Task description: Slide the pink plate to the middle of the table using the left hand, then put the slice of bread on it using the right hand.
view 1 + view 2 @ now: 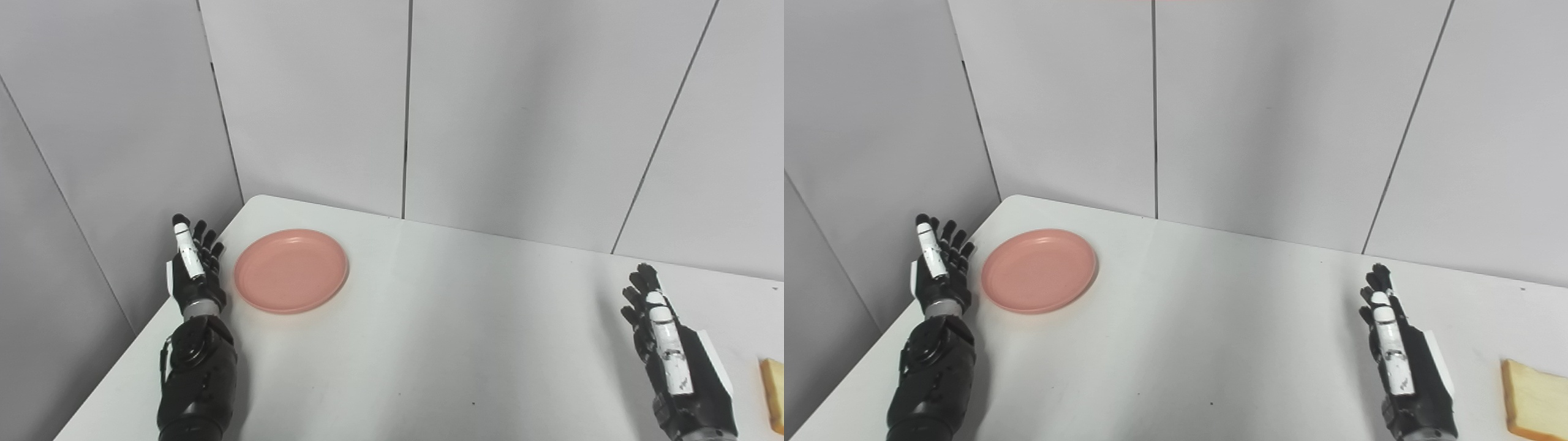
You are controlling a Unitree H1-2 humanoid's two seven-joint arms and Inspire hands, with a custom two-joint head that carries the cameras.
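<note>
Our left robot hand hovers at the counter's left edge near the far-left corner, fingers apart and straight, holding nothing. Just beside it, not touching, lies the pink plate, flat on the white counter close to that corner. Our right robot hand waits near the right edge, fingers likewise spread and empty. The slice of bread rests beside it, toward the near-right corner.
</note>
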